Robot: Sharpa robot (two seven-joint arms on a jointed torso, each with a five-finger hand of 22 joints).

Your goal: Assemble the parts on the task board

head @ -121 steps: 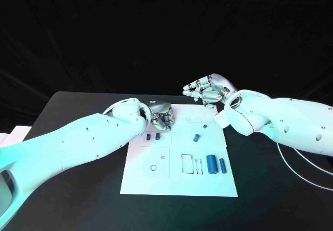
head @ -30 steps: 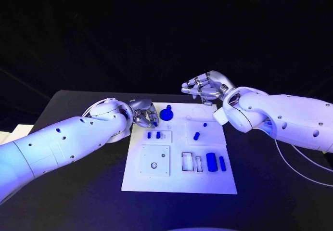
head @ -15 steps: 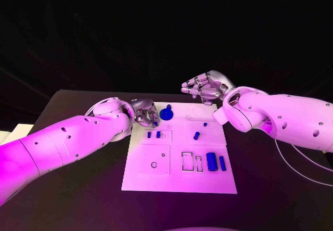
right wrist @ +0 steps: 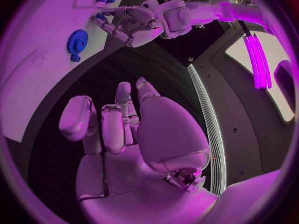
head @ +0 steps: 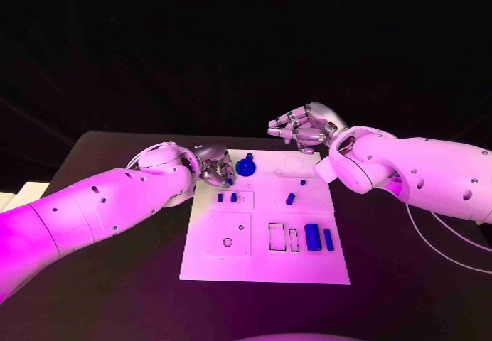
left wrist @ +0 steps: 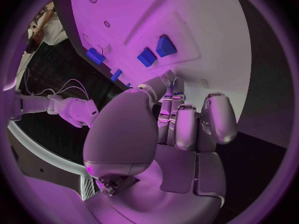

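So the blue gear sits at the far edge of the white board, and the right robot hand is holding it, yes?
Not quite. The gear does sit at the board's far edge, but the right robot hand holds nothing; it is off the board, fingers curled, as the head view shows.

Black table (head: pixel 123 284) w/ white task board (head: pixel 264 266) flat at its centre, nr far edge

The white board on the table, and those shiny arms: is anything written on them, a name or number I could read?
No text can be read anywhere.
task board: only outlined slots and circles, no letters or numbers.
left hand and right hand: no brand or label visible.
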